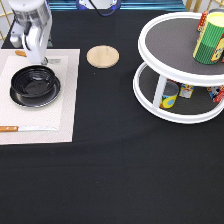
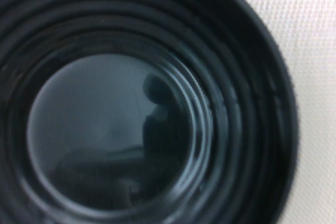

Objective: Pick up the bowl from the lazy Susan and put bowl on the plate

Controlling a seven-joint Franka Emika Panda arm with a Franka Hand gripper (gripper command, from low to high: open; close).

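Observation:
The glossy black ribbed bowl (image 1: 35,86) rests on the white placemat (image 1: 67,95) at the exterior view's left, off the lazy Susan (image 1: 167,35), which stands at the right. A black plate shows under the bowl. My gripper (image 1: 38,60) hangs just above the bowl's far rim, at the exterior view's top left. The wrist view is filled by the bowl's ribbed inside (image 2: 112,130), with a strip of the placemat (image 2: 311,65) beside it.
A round wooden coaster (image 1: 102,56) lies between the mat and the lazy Susan. A knife (image 1: 25,128) lies along the mat's near edge. A green can (image 1: 209,37) stands on the top tier and small cans (image 1: 170,96) on the lower tier.

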